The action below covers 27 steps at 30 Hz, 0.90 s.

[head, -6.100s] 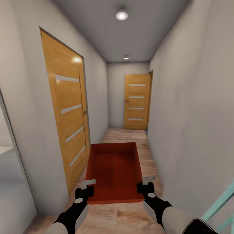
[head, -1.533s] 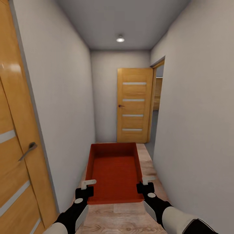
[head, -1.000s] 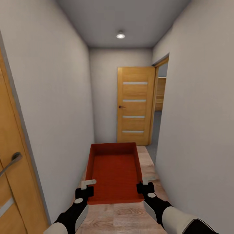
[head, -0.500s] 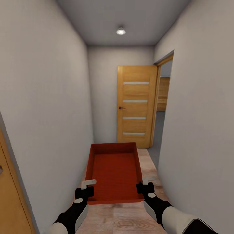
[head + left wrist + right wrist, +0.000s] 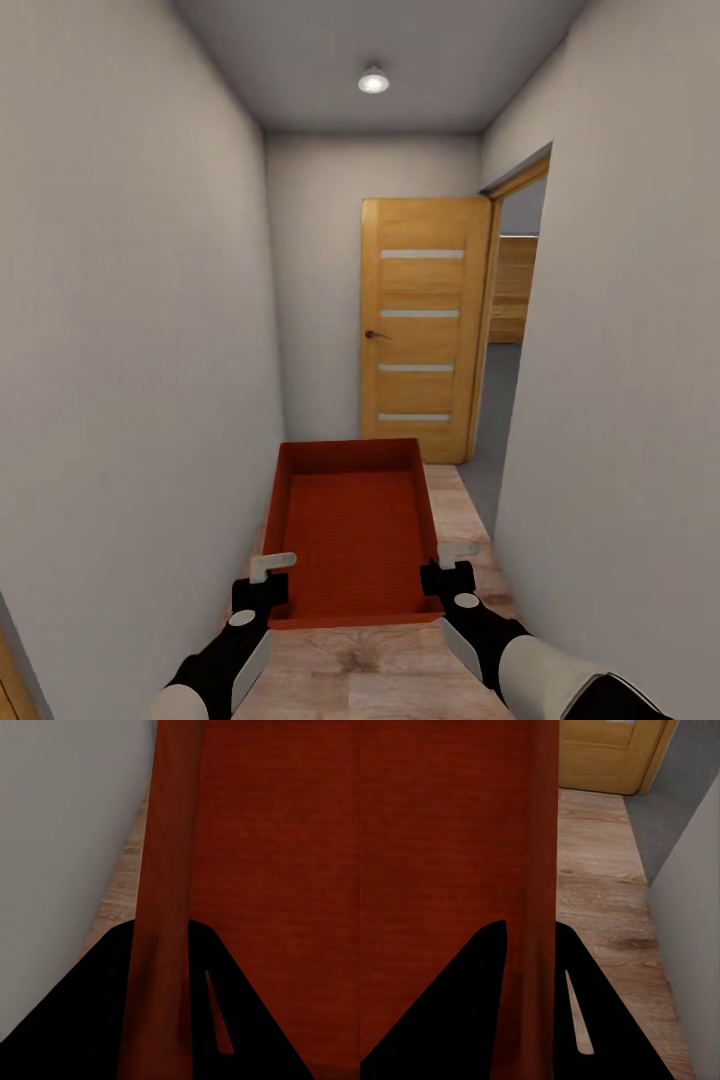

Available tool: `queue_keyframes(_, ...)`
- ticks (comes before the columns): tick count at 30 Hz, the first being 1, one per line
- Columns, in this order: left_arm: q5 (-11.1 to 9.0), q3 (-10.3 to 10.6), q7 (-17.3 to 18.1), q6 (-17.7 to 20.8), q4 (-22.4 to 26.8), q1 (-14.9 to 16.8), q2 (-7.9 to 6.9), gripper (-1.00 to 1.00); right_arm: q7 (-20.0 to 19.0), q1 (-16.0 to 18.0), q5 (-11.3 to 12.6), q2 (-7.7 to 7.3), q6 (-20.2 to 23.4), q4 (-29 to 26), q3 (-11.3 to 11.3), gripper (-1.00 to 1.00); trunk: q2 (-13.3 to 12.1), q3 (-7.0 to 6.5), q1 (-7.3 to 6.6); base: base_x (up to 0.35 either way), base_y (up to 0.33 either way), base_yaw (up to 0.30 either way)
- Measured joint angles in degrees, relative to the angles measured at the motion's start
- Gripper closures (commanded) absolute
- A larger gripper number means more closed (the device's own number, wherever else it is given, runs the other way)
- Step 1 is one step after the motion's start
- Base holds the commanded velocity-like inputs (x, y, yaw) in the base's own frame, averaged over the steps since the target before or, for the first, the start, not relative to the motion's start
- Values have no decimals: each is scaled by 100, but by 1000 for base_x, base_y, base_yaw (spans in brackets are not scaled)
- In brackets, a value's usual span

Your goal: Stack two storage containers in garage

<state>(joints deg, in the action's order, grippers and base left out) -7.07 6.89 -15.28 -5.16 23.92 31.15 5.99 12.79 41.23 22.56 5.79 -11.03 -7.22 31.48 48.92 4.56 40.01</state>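
One orange-red lidless storage container hangs level in front of me, above the wood-plank flooring of a narrow hallway. My left gripper is shut on its left side wall near the near corner. My right gripper is shut on its right side wall. In the left wrist view the red wall runs between the dark fingers of the left gripper. The right wrist view has the other wall pinched the same way in the right gripper. The container is empty.
Pale walls stand close on the left and right. An open wooden door stands in front of the hallway's end wall. Just before it, an open doorway on the right leads onto dark grey flooring. Wood planks lie ahead.
The whole view has moved forward along the hallway: the left-hand door has slid almost out of sight, while the end door and the right doorway have grown. The container and both grips stay unchanged.
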Motion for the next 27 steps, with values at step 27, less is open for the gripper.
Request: queue_keyframes(27, 0, -2, 0, 0, 0, -1, 0, 100, 0, 0, 0, 0, 2, 0, 1, 100, 0, 0, 0, 326, 0, 0)
